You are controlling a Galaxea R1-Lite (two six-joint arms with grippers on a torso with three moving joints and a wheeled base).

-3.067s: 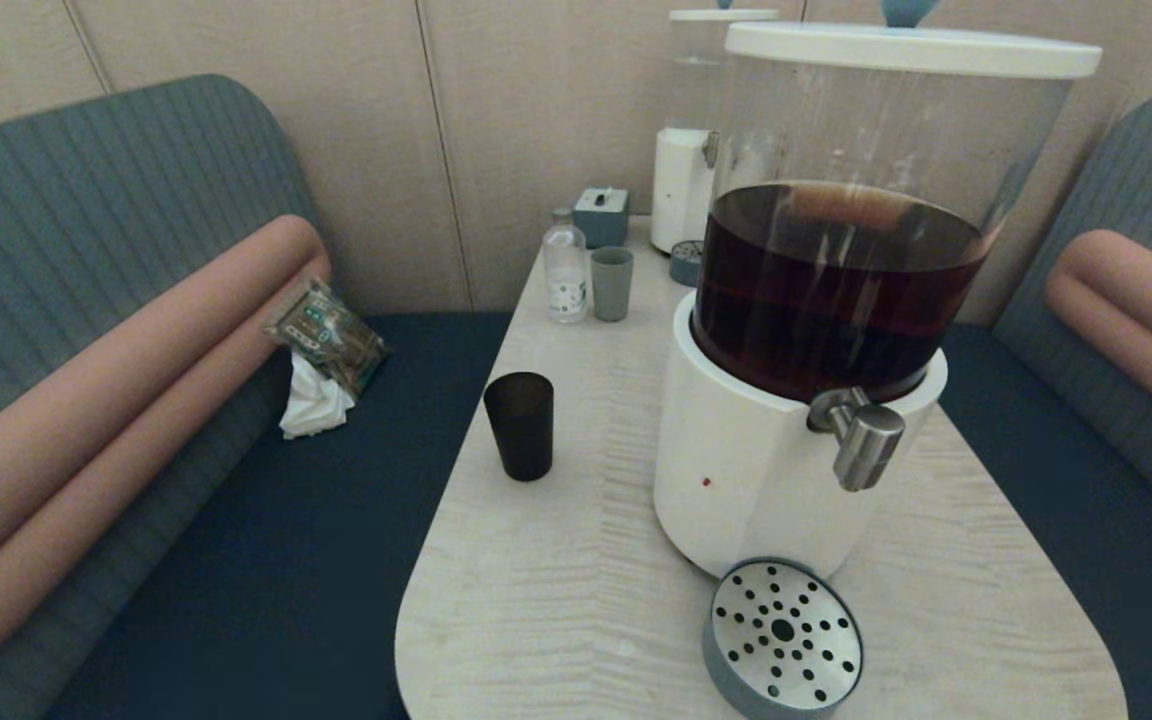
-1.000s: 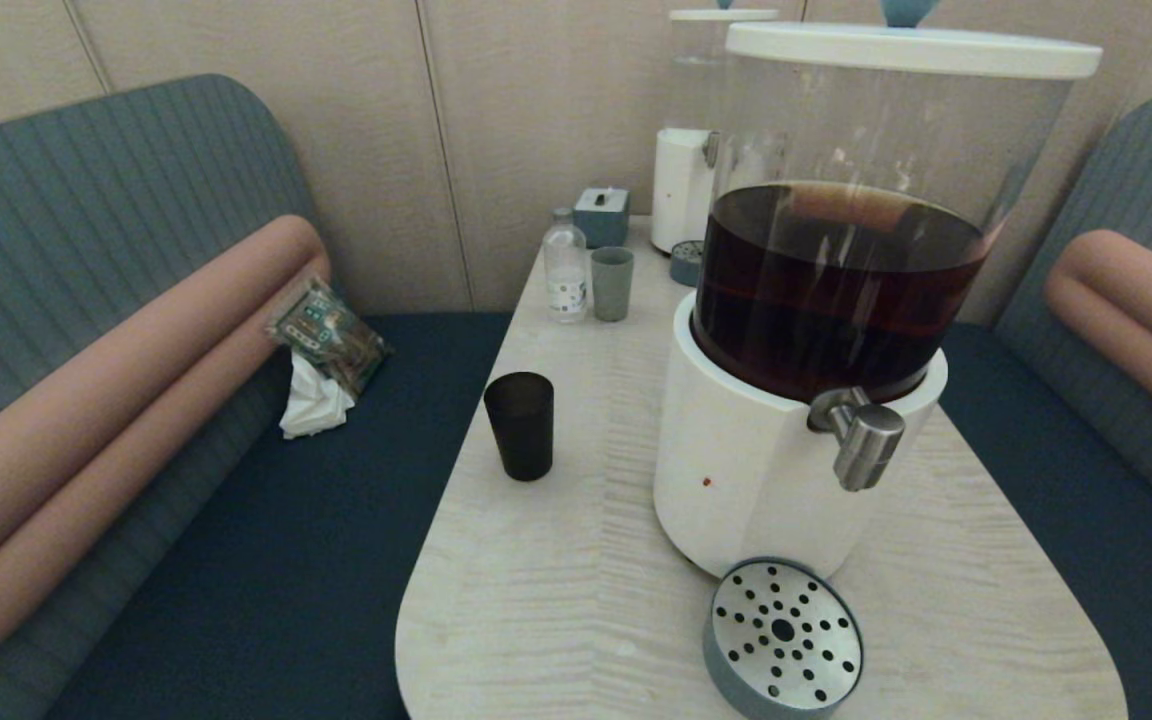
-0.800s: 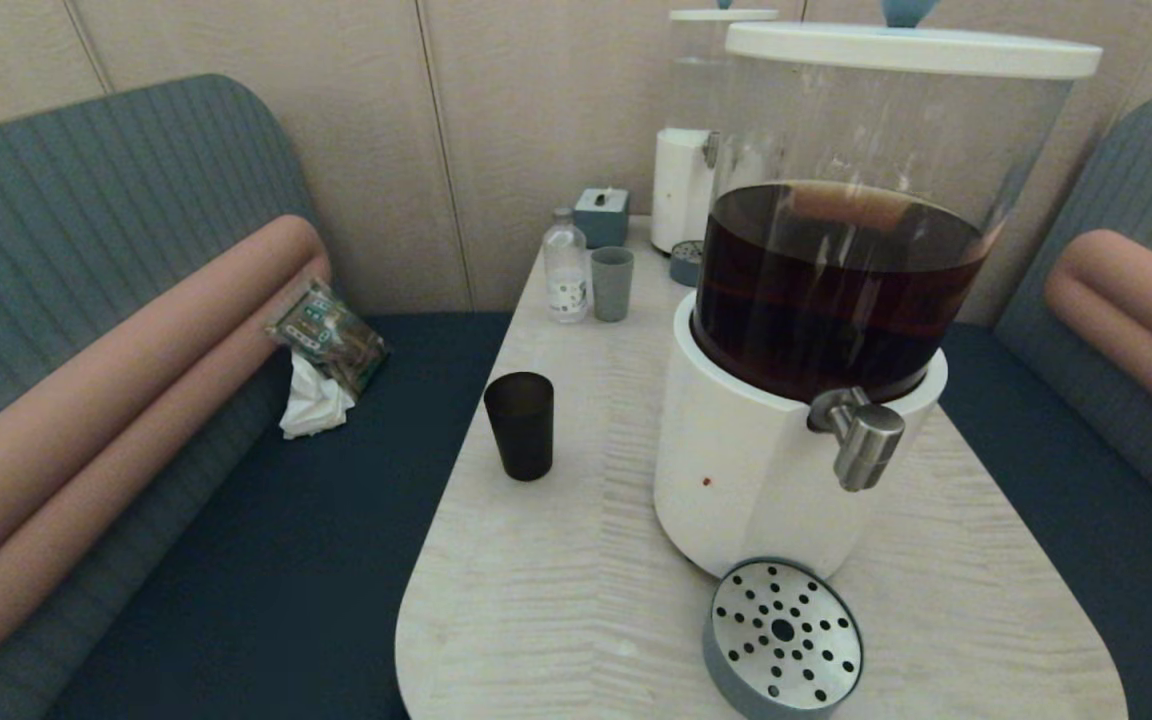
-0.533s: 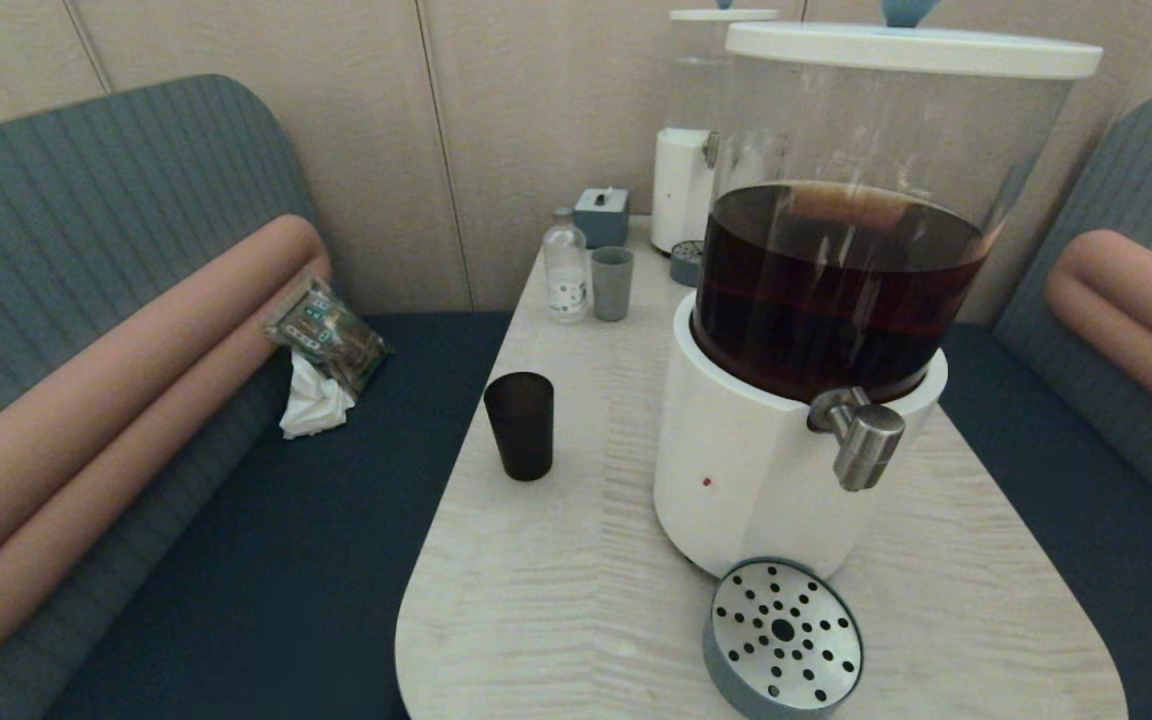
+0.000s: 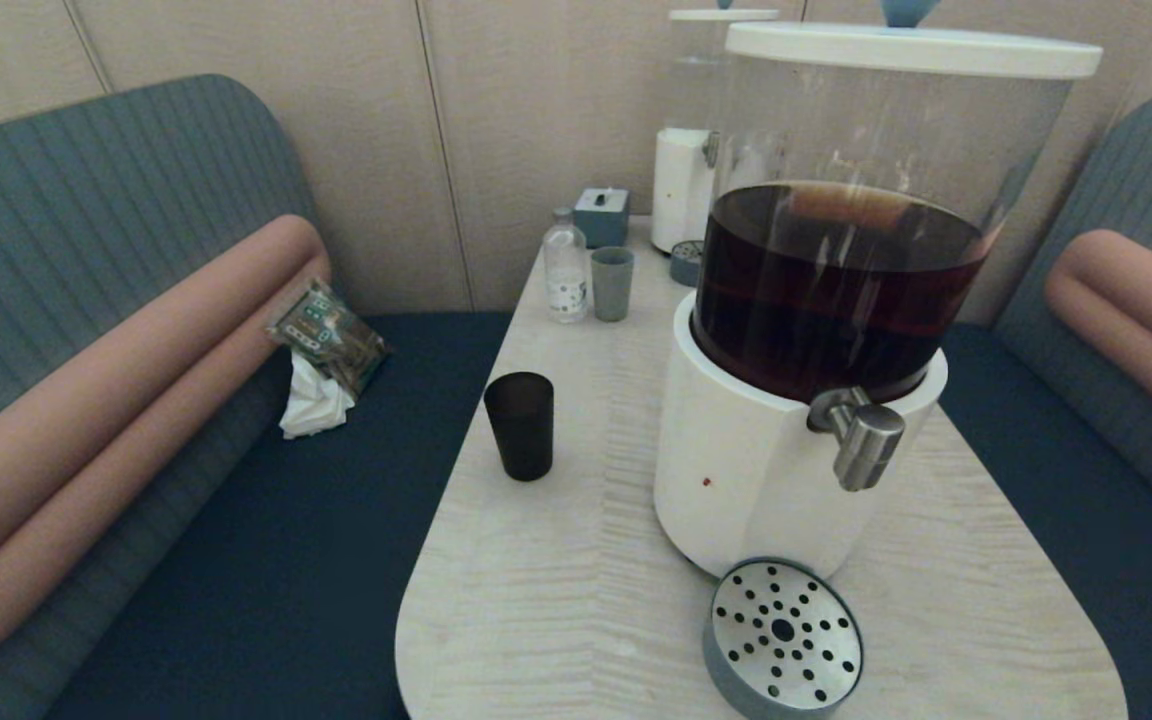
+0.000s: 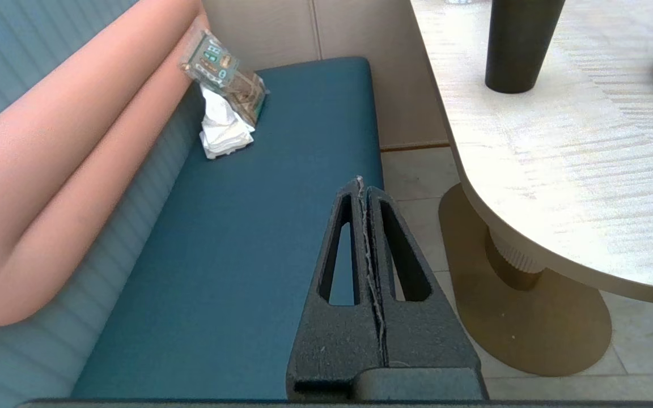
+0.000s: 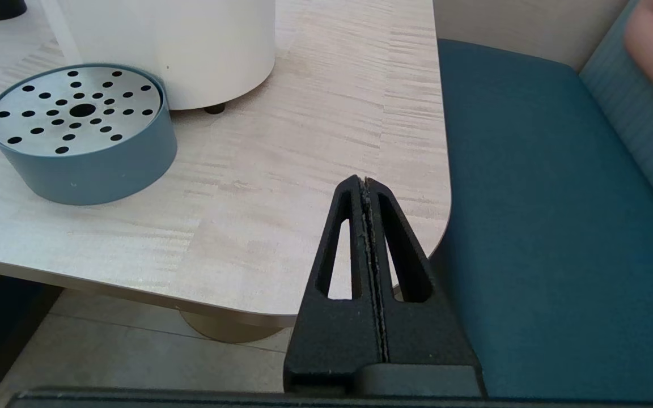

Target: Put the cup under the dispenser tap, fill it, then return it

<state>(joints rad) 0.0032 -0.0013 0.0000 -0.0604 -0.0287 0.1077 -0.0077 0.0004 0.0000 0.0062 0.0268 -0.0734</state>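
Observation:
The black cup (image 5: 520,425) stands upright on the table's left side; its lower half also shows in the left wrist view as the cup (image 6: 519,48). To its right rises the big dispenser (image 5: 786,470) with dark brown liquid. Its steel tap (image 5: 861,438) juts over the round perforated drip tray (image 5: 783,640). Neither gripper shows in the head view. My left gripper (image 6: 363,184) is shut and empty, low beside the table over the bench seat. At the table's near right corner my right gripper (image 7: 361,182) is shut and empty, well off the drip tray (image 7: 80,133).
At the table's far end stand a clear bottle (image 5: 565,268), a grey-green cup (image 5: 612,283), a small blue box (image 5: 601,216) and a smaller white dispenser (image 5: 684,185). A snack packet and tissue (image 5: 324,350) lie on the left bench. The table (image 5: 576,560) has rounded near corners.

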